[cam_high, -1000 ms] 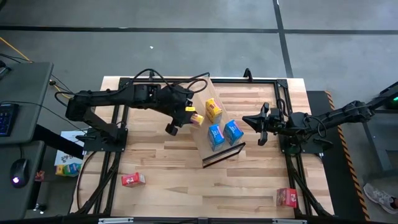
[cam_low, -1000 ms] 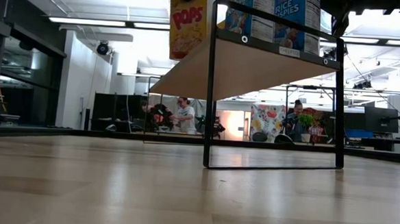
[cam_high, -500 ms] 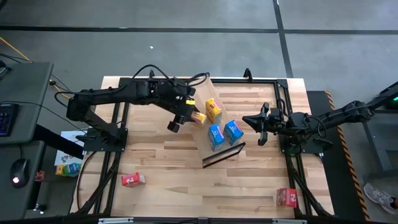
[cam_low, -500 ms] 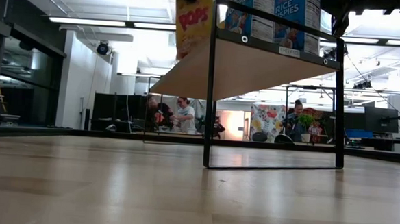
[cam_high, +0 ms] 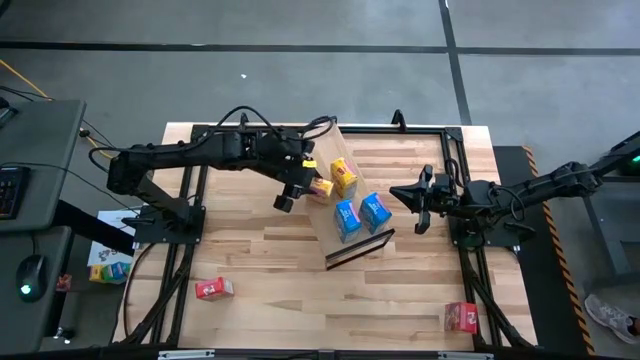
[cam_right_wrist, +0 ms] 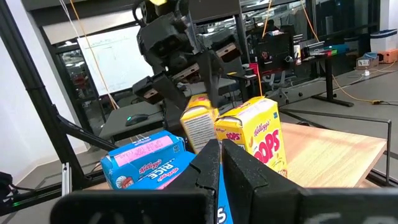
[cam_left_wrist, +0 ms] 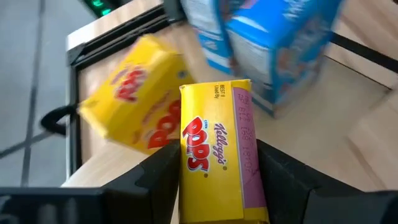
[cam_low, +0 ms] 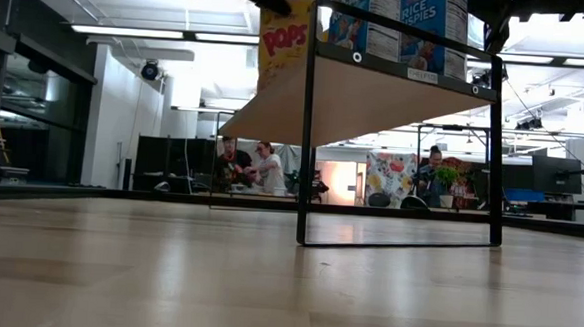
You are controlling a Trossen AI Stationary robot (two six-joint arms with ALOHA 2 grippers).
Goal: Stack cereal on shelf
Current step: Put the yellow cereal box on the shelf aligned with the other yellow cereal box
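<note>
My left gripper [cam_high: 300,187] is shut on a yellow cereal box [cam_left_wrist: 217,165] and carries it in the air at the shelf's left end [cam_low: 313,54]. The shelf [cam_high: 350,150] is a light-wood board raised on a thin dark frame. A second yellow box [cam_high: 343,175] and two blue boxes [cam_high: 347,217] [cam_high: 375,211] stand upright on it. Two red boxes [cam_high: 213,289] [cam_high: 460,316] lie on the tabletop near its front edge. My right gripper [cam_high: 415,197] hovers shut just right of the shelf, touching nothing. My left gripper pinches the yellow box between its two fingers [cam_left_wrist: 155,180], one on each opposite side. In the low view the fingers come from above onto the box's top end [cam_low: 280,8]. The box hangs upright below them, lifted clear, at shelf-board height.
Dark frame rails [cam_high: 190,180] run along the table's left and right sides. The shelf's dark end frame [cam_low: 306,124] stands well in front of the carried box. Bare tabletop [cam_high: 270,250] lies in front of the shelf. People sit in the room beyond the table [cam_low: 262,167].
My left gripper has moved the yellow box only slightly at the shelf's left end, keeping hold. In the low view the box has shifted right and slightly down. My right arm has stayed still.
</note>
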